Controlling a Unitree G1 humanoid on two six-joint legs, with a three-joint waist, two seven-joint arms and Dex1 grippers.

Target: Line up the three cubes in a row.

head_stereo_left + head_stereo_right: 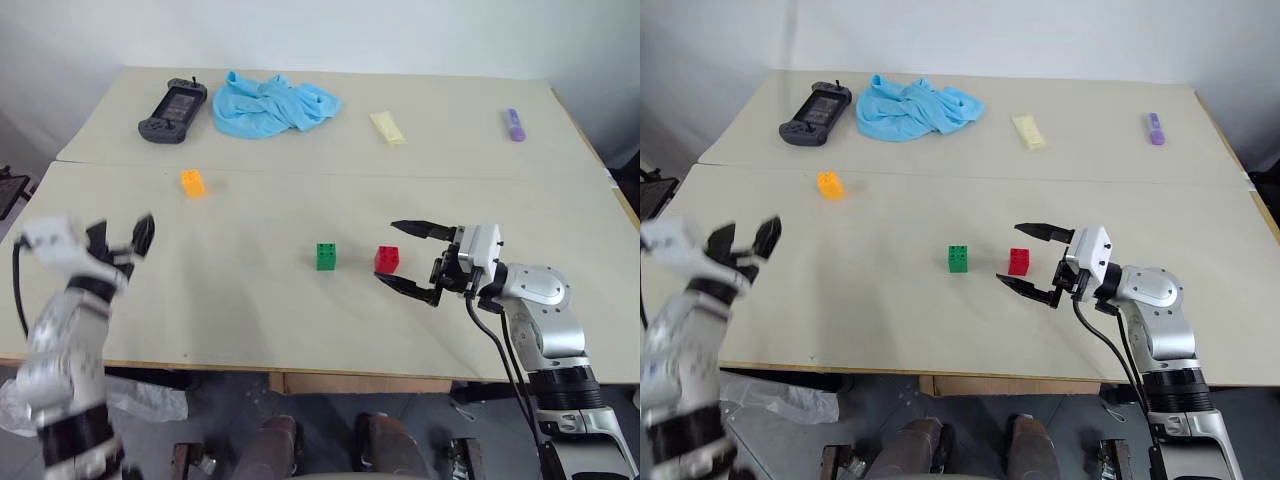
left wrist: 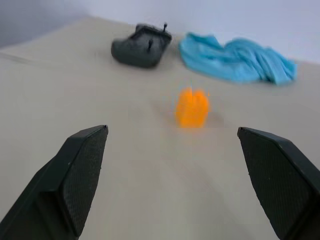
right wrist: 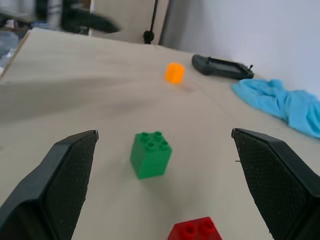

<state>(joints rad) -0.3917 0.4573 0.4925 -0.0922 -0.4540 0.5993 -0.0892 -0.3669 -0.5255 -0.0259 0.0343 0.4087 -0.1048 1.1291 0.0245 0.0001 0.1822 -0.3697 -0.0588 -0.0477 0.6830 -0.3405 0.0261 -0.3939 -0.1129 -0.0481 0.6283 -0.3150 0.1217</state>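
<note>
Right wrist view: right gripper spread wide facing red cube, left gripper likewise apart.

Two pale beige tables pushed together, plain white wall behind.

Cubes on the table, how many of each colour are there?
Red cube: 1
Green cube: 1
Orange cube: 1
Total: 3 cubes
</note>
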